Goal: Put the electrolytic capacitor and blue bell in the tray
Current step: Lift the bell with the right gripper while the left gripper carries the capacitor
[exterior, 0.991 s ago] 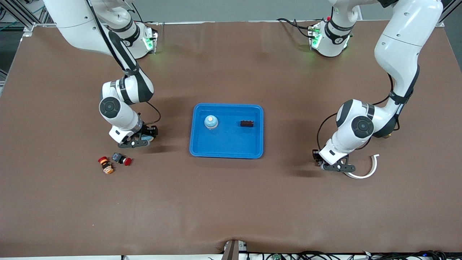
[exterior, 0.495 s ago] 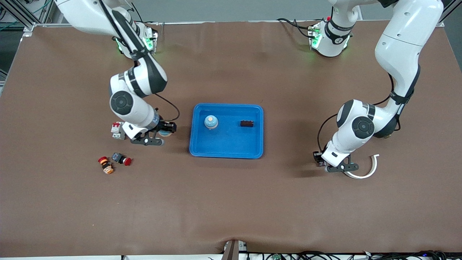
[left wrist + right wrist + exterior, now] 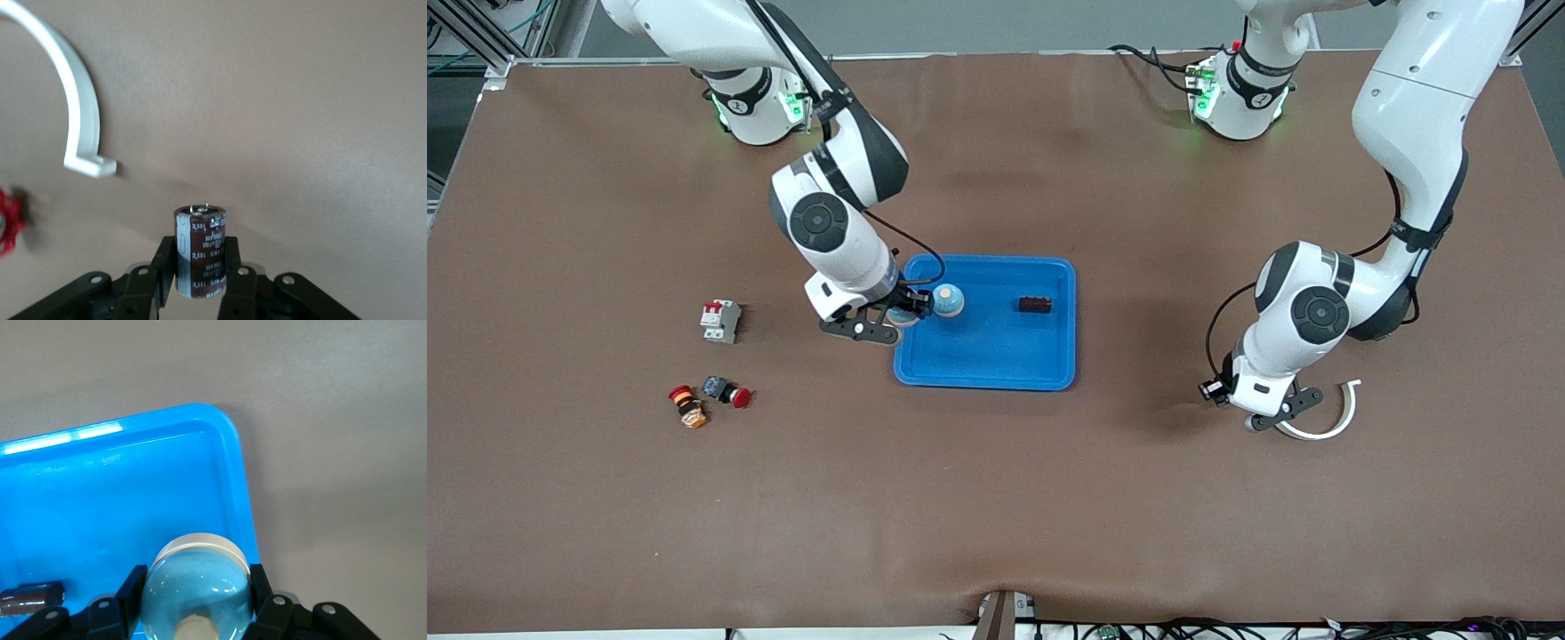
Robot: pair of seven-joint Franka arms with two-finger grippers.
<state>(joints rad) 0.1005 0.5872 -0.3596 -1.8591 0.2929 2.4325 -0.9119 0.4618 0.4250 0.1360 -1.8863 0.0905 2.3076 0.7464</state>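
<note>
Both parts gripped — a bell (image 3: 947,300) and a capacitor (image 3: 1035,305) already lie in the tray (image 3: 985,360).

Front: right gripper (image 3: 885,322) over the tray's rim, left gripper (image 3: 1272,411) over bare table. Left wrist: jaws clamp the electrolytic capacitor (image 3: 200,250) across its stiff, light, slick can. Right wrist: jaws pinch the blue bell (image 3: 198,593) at its dome — smooth, may slip.

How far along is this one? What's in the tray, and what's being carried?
Done: one blue bell and one dark capacitor lie in the tray. In hand: the right tool, shut on a second blue bell, is over the tray's rim at the right arm's end. The left tool grips a second capacitor over the table, beside the white curved piece. Left: release both in the tray.
</note>
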